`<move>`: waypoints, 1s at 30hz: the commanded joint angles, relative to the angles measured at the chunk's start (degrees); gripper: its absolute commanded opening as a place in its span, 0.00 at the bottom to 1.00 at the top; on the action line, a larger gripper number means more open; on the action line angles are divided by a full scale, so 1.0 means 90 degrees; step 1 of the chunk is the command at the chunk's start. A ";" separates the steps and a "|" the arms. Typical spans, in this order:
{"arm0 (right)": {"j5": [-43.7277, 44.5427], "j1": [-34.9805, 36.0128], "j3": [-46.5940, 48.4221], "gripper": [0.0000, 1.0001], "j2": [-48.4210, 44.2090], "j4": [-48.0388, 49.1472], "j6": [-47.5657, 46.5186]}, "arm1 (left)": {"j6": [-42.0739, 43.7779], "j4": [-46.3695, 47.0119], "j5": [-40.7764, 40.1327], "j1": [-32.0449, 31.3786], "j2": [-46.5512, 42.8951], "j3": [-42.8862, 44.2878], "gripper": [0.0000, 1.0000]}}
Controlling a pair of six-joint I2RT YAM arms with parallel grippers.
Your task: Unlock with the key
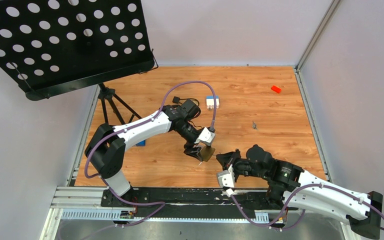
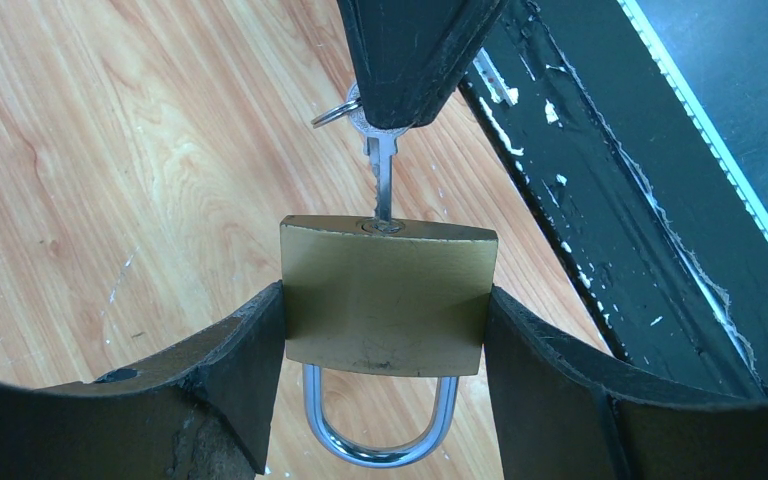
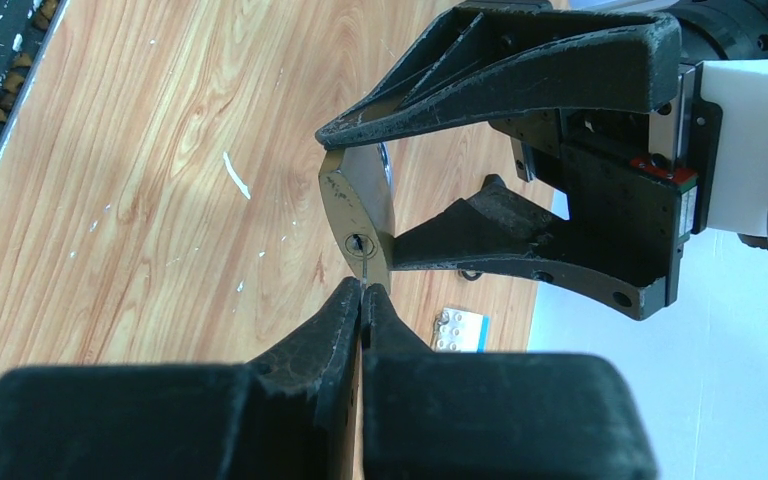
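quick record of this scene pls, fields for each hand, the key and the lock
left hand: grips the brass padlock by its two sides
right hand: shut on the head of the key
key: tip in the keyway, most of the blade still showing
shackle: both legs in the body, looks locked

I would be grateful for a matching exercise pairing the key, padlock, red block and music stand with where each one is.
Things:
1. key
2. padlock
3. red block
4. music stand

Places:
A. far right of the table
B. clamped in the left gripper
C. pinched in the right gripper, tip at the keyhole
D. far left corner

Pairs: 1-C, 2-B, 3-A, 4-D
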 commanded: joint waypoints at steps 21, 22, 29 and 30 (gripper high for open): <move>-0.0152 -0.0015 0.0155 0.00 0.0099 0.0221 0.0062 | 0.0114 0.0088 0.0554 -0.0037 -0.0272 0.0264 0.00; -0.0144 -0.0016 0.0154 0.00 0.0107 0.0231 0.0067 | 0.0119 0.0090 0.0553 -0.0036 -0.0277 0.0265 0.00; -0.0099 -0.0010 0.0137 0.00 0.0130 0.0305 0.0067 | 0.0124 0.0076 0.0565 -0.0038 -0.0273 0.0265 0.00; -0.0088 -0.0010 0.0124 0.00 0.0140 0.0315 0.0067 | 0.0131 0.0080 0.0568 -0.0038 -0.0272 0.0266 0.00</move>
